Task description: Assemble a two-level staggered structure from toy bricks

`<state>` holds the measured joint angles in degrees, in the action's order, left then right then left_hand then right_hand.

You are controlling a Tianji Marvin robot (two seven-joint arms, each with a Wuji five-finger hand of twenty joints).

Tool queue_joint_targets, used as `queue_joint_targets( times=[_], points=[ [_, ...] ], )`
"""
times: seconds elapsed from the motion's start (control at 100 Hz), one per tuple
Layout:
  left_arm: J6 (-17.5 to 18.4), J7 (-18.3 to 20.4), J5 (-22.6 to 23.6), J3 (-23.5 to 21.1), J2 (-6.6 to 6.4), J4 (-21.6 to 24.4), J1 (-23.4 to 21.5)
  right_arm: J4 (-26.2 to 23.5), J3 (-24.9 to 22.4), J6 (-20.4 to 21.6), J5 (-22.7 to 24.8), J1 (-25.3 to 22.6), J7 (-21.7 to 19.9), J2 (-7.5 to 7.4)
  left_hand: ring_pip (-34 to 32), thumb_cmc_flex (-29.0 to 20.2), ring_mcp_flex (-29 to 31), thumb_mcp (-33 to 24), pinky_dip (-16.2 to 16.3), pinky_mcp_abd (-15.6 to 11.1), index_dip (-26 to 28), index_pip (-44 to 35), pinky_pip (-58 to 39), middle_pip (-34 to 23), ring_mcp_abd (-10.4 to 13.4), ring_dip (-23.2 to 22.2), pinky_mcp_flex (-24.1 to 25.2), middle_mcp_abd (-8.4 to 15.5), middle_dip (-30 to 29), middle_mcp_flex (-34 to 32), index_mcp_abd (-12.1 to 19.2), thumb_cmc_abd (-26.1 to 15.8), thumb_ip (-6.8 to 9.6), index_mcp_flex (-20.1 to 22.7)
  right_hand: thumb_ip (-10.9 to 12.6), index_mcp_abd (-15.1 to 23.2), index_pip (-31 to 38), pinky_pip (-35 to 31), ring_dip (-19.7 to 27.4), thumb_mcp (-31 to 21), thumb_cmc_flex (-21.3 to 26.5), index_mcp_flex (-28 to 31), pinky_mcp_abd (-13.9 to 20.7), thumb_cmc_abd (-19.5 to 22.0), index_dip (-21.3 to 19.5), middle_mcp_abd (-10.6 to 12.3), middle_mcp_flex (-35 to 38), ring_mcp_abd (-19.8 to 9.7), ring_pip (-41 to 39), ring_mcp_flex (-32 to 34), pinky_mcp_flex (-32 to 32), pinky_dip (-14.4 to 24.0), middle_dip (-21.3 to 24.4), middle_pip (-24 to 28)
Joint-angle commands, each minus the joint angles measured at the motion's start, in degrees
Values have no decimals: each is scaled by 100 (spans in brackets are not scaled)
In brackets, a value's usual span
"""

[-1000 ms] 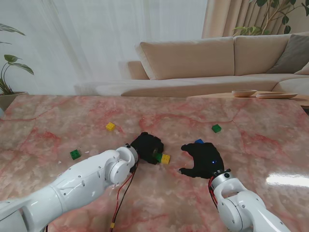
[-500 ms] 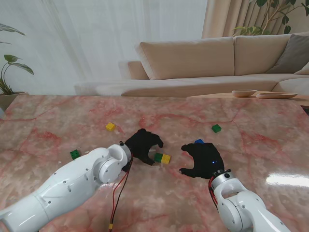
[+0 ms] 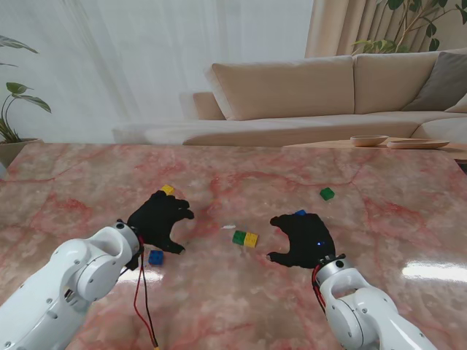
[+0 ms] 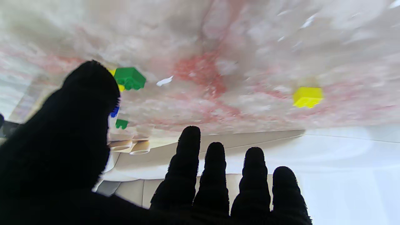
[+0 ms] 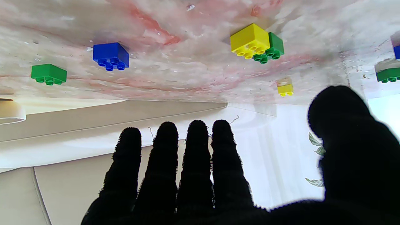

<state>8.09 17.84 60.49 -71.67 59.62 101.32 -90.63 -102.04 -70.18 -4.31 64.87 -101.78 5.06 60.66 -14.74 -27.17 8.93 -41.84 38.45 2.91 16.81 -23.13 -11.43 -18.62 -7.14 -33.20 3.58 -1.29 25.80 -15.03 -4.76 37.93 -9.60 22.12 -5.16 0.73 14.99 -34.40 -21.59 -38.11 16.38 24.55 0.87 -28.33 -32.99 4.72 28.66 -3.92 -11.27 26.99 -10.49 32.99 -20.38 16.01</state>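
- Small green and yellow plastic studded bricks touching, mid-table: light, rigid, slick; pinch the flat sides.
- Left hand and right hand: fingers spread, empty.

Pink marble table, scattered toy bricks, green-yellow pair mid-table

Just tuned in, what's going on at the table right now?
Neither hand holds a brick. The green brick and yellow brick sit side by side, touching, mid-table: a first level only, nothing stacked on it. The left hand hovers open off to the left, a blue brick just nearer to me. The right hand hovers open right of the pair. Other bricks lie scattered.
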Motion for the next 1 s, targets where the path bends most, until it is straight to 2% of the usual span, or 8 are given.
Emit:
queue_joint_targets(
  times=[0.0, 0.15, 0.28, 0.42, 0.55, 0.83, 0.92, 0.99],
  points=[
    [14, 102, 0, -130, -139, 37, -240, -13, -6, -6, -5, -34, -59, 15, 192, 141, -309, 211, -40, -24, -131, 121, 224, 155, -24, 55, 60, -68, -67, 68, -103, -122, 217, 116, 156, 8, -3, 67, 51, -19, -52, 39, -72, 22, 95, -46, -8, 18, 50, -161, 60, 106, 14, -86],
    [317, 400, 192, -702, -175, 330, -794, -14, 13, -4, 5, -9, -75, 13, 270, 94, -385, 242, -76, -25, -193, 239, 236, 242, -4, 73, 63, -27, -81, 175, 33, -112, 227, 73, 156, 6, -3, 68, 49, -18, -55, 39, -79, 17, 96, -48, -5, 25, 52, -163, 61, 107, 14, -87],
    [541, 433, 359, -1023, -185, 433, -1134, 4, 78, -11, -13, 46, -91, 12, 312, 96, -426, 251, -130, -43, -229, 326, 268, 277, 7, 77, 56, -17, -77, 241, 62, -76, 223, -31, 155, 11, -3, 66, 47, -13, -63, 40, -76, 18, 96, -47, -7, 21, 53, -161, 58, 108, 14, -90],
    [600, 384, 476, -1205, -182, 398, -1339, 9, 149, -22, -28, 101, -101, 12, 338, 111, -449, 257, -244, -73, -384, 610, 309, 280, 18, 59, 30, -9, -52, 310, -42, -29, 210, -217, 156, 11, -2, 65, 47, -12, -60, 43, -78, 12, 96, -46, 0, 23, 55, -165, 55, 110, 13, -87],
    [634, 166, 593, -1224, -181, 166, -1330, -7, 185, -13, -23, 133, -133, 8, 312, 139, -451, 169, -255, -78, -535, 876, 274, 233, 29, 22, 32, 17, -14, 353, -38, 47, 186, -411, 158, 12, -3, 66, 47, -12, -60, 41, -77, 13, 97, -50, -4, 21, 55, -163, 58, 110, 14, -91],
    [685, 141, 731, -1039, -224, -301, -1068, -15, 217, -36, -53, 148, -155, 10, 254, 180, -462, -36, -270, -93, -623, 980, 250, 200, 49, -29, 31, 32, 3, 388, 91, 172, 130, -395, 158, 7, 0, 65, 46, -10, -69, 50, -83, 17, 96, -46, 3, 19, 57, -166, 57, 112, 13, -91],
    [680, 16, 729, -930, -227, -470, -961, -17, 213, -42, -65, 148, -163, 11, 202, 205, -443, -187, -189, -83, -432, 600, 180, 116, 42, -61, 55, 37, 43, 363, 213, 247, 88, -267, 159, 8, -2, 65, 46, -13, -66, 44, -81, 19, 97, -42, 1, 23, 56, -164, 56, 112, 12, -92],
    [658, -99, 738, -840, -227, -576, -888, -16, 210, -43, -73, 149, -168, 12, 150, 217, -366, -299, -80, -79, -69, -40, 119, 55, 42, -84, 70, 53, 61, 241, 488, 286, 61, -23, 159, 10, -2, 64, 46, -15, -67, 45, -83, 24, 97, -45, 5, 18, 57, -164, 55, 113, 11, -91]
  ],
)
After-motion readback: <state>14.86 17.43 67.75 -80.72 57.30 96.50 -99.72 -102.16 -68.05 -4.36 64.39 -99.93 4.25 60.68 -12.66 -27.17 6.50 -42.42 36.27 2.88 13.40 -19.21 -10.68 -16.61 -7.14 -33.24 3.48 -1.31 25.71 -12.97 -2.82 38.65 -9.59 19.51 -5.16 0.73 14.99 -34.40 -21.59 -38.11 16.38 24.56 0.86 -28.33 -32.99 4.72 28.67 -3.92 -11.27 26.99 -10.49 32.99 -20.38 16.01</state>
